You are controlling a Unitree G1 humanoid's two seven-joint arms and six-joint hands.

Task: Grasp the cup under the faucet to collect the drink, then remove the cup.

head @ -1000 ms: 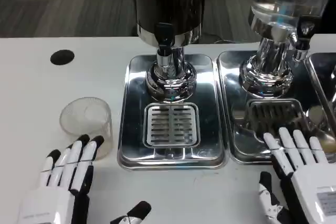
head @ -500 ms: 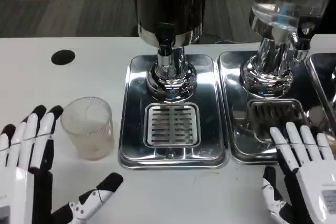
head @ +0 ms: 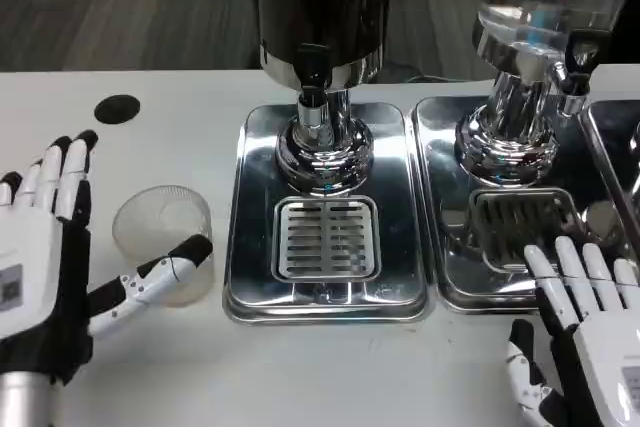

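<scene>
Standing: one cup (head: 165,239), two dispensers (head: 322,57), three trays (head: 250,247).

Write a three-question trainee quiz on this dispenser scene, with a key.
1. True or false: the cup stands on the drip tray under the dark dispenser's faucet.
2. Which hand is nearest the cup? A) left hand B) right hand
3. Fill in: the cup stands on the white ____.

Key: 1 false, it stands left of the tray on the table. 2 A; its thumb reaches the cup's front, fingers spread, not gripping. 3 table.
</scene>
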